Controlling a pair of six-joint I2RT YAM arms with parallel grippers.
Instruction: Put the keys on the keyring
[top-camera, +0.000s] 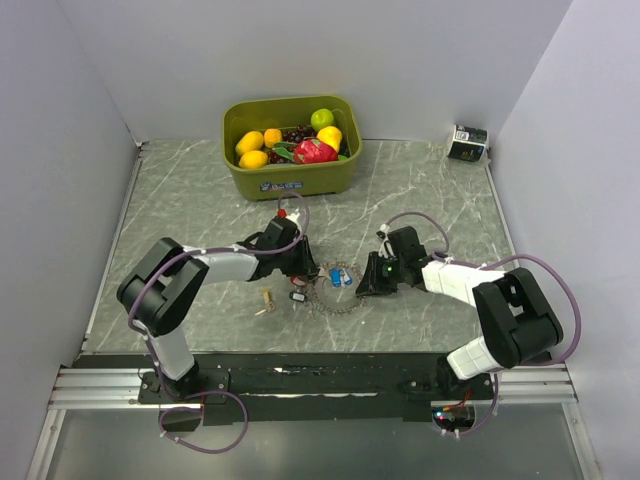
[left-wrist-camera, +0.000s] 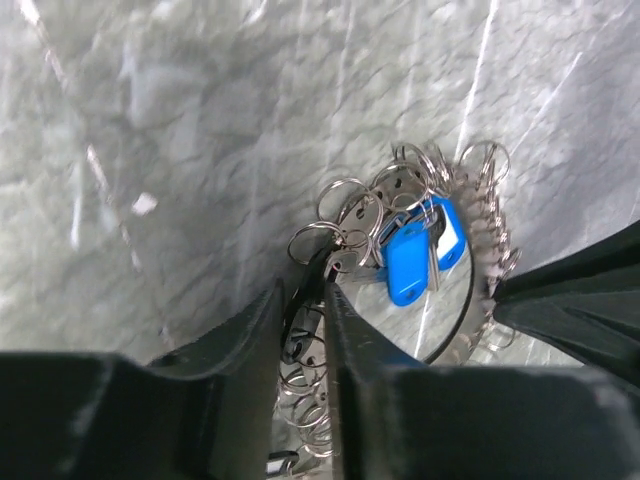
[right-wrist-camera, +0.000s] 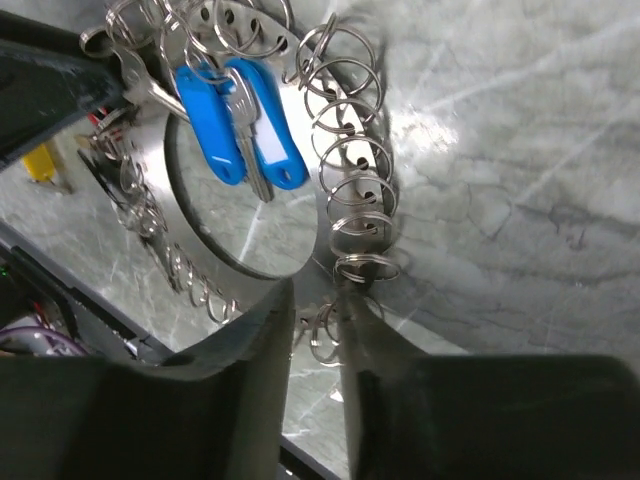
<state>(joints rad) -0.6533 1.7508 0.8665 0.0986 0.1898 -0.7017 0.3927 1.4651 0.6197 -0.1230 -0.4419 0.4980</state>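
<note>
1. Blue plastic heads mark two keys (top-camera: 340, 277) (left-wrist-camera: 415, 250) (right-wrist-camera: 240, 120), which lie side by side with silver blades. One head carries a white label window. They hang inside the keyring (top-camera: 335, 300) (left-wrist-camera: 492, 245) (right-wrist-camera: 316, 215), at its far side.
2. The keyring is a broad, flat metal hoop fringed with many small wire split rings. It lies on the table (top-camera: 180, 200) between the two grippers.
3. The left gripper (top-camera: 302, 268) (left-wrist-camera: 305, 295) has its fingers drawn to a narrow gap over a small split ring at the hoop's left side. A dark strip also sits in that gap and cannot be identified.
4. The right gripper (top-camera: 368, 285) (right-wrist-camera: 318, 300) has its fingers nipped on the hoop's right edge.
5. A yellow key (top-camera: 264, 300) (right-wrist-camera: 40, 160) and a dark key (top-camera: 298, 295) lie loose on the table left of the hoop. Their blades are too small to make out.
6. Both wrist views lose the near part of the hoop behind the black fingers. How the blue keys attach to it cannot be made out.
7. The table is grey, glossy and marble-veined. A green plastic bin (top-camera: 290, 180) at the far side holds fruit (top-camera: 315, 150).
</note>
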